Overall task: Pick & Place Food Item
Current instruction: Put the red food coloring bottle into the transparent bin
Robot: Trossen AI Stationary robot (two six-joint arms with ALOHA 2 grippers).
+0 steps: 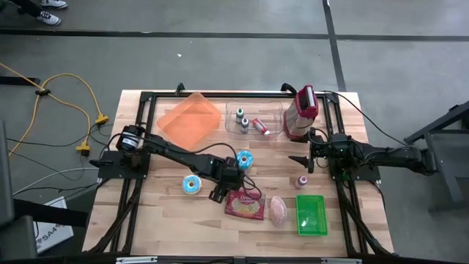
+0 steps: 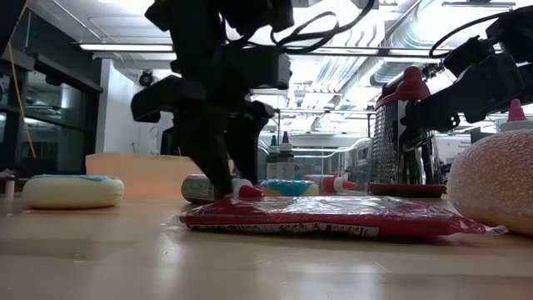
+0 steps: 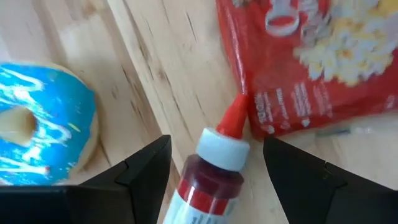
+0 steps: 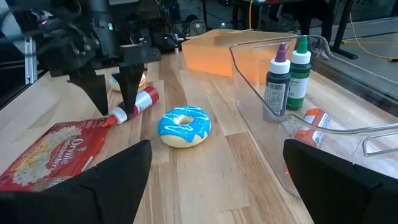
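Note:
A small sauce bottle (image 3: pixel 208 180) with a white cap and red nozzle lies on its side on the wood table, its nozzle tip against the red popcorn packet (image 3: pixel 311 62). My left gripper (image 3: pixel 214 149) points steeply down over the bottle's cap end. It is open, one finger on each side of the bottle, with a gap showing on both sides. The right wrist view shows the same stance over the bottle (image 4: pixel 138 104). A blue-iced donut (image 3: pixel 43 130) lies beside it. My right gripper (image 4: pixel 211 186) waits open at the table's right side (image 1: pixel 304 161).
A second blue donut (image 1: pixel 244 158), a pink bun (image 1: pixel 278 210) and a green tray (image 1: pixel 311 214) lie near the packet (image 1: pixel 244 205). Farther back stand an orange tray (image 1: pixel 189 119), a clear bin with bottles (image 1: pixel 253 121) and a red-topped grater (image 1: pixel 300 114). A small pink bottle (image 1: pixel 301 180) stands near my right gripper.

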